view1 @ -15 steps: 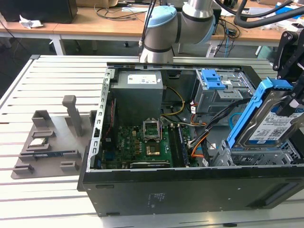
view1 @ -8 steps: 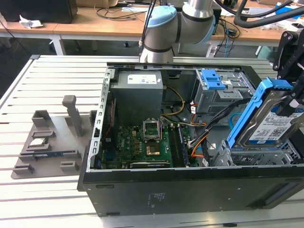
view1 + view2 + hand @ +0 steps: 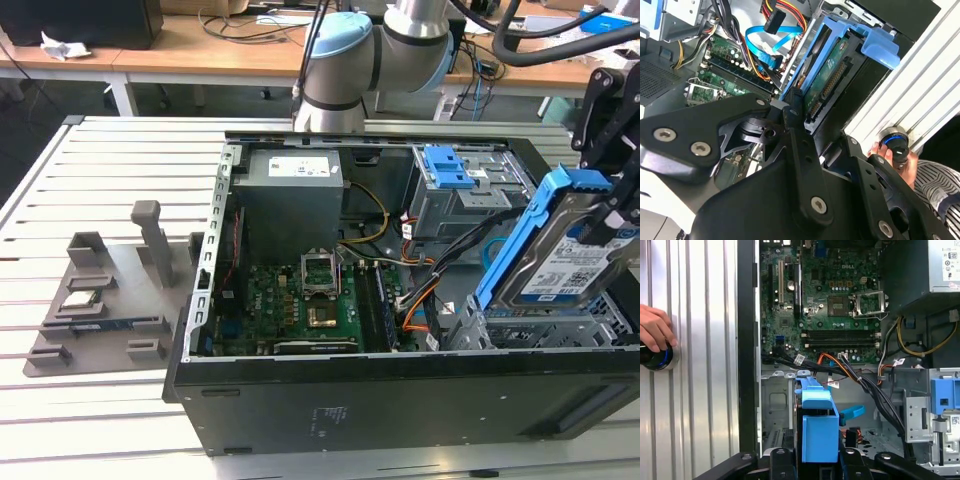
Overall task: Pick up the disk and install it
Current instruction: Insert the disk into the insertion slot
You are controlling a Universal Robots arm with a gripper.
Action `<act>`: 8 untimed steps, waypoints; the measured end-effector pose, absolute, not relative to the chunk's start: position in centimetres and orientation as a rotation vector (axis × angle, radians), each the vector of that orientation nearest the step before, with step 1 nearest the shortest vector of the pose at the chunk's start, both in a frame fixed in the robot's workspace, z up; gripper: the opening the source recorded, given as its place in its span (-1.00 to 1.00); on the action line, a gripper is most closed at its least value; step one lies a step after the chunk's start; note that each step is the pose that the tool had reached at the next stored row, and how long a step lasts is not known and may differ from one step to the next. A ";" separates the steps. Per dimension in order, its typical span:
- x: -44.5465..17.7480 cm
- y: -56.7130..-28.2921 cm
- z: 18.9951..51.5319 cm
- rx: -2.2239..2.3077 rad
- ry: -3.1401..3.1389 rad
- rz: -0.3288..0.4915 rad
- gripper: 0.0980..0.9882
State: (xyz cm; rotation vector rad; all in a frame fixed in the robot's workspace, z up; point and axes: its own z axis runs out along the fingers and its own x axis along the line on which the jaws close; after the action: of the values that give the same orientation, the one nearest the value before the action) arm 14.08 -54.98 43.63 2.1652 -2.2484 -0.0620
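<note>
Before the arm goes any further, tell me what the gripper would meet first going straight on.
The gripper, shut on the disk, points down into the open computer case. Likely first contact is the metal drive bay below the disk, though depth is unclear.

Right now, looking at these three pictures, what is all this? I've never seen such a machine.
It is one robot arm working over an opened computer case on a slatted metal table. The exterior view comes from a camera off the arm; both wrist views come from cameras riding on it. Its gripper holds the disk, a hard drive in a blue frame, tilted above the case's drive bay. A grey parts tray lies beside the case. In the first wrist view a person's hand rests on a round control knob.
</note>
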 end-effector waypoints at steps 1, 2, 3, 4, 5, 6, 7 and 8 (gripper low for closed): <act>14.1 -55.0 43.0 2.165 -2.248 -0.062 -0.40; 14.1 -55.0 42.1 2.166 -2.248 -0.062 -0.40; 14.1 -55.0 41.9 2.166 -2.248 -0.062 -0.40; 14.1 -55.0 41.5 2.166 -2.248 -0.062 -0.40; 14.1 -55.0 41.1 2.166 -2.248 -0.062 -0.40; 14.1 -55.0 40.6 2.166 -2.248 -0.062 -0.40; 14.1 -55.0 40.2 2.166 -2.248 -0.062 -0.40; 14.1 -55.0 40.0 2.166 -2.248 -0.062 -0.40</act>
State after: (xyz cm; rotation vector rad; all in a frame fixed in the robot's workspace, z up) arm 14.08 -54.98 40.05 2.1658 -2.2477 -0.0619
